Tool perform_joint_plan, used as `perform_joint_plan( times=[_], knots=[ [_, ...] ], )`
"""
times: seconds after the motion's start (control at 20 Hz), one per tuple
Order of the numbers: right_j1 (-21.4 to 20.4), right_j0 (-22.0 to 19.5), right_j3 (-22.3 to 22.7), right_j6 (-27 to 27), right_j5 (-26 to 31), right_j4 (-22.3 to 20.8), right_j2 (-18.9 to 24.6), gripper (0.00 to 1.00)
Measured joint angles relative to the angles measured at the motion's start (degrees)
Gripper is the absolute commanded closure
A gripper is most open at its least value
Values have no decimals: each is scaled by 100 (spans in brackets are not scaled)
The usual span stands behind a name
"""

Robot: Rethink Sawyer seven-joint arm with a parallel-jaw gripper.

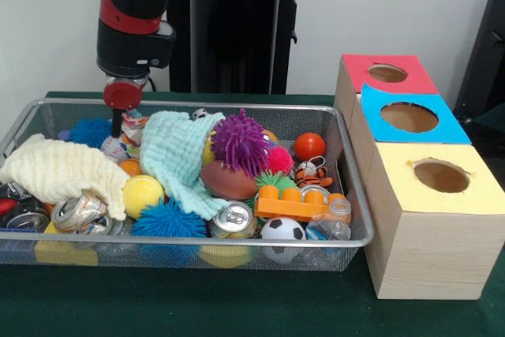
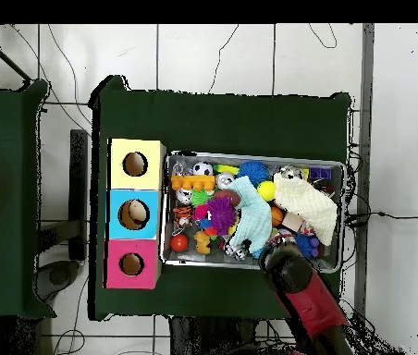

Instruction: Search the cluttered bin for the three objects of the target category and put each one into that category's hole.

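no object is seen in the three holes of the boxes (image 1: 426, 219) at right (target category unknown), the bin (image 1: 359, 219) is left full, and the gripper (image 1: 118, 125) is lowered at upper left, its grasp not discernible.

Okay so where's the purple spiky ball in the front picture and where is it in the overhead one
Front view: the purple spiky ball sits mid-bin, toward the back, right of the mint cloth.
Overhead view: the purple spiky ball lies in the bin's left half, left of the mint cloth.
Shared landmark: the mint cloth lies right beside the ball in both views, on the side away from the boxes with the holes.
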Motion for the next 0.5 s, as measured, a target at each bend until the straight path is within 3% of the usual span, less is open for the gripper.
perform_joint_plan(
  times=[0.5],
  knots=[
    [1, -1, -6, 0, -1, -103, -1, 100]
  ],
)
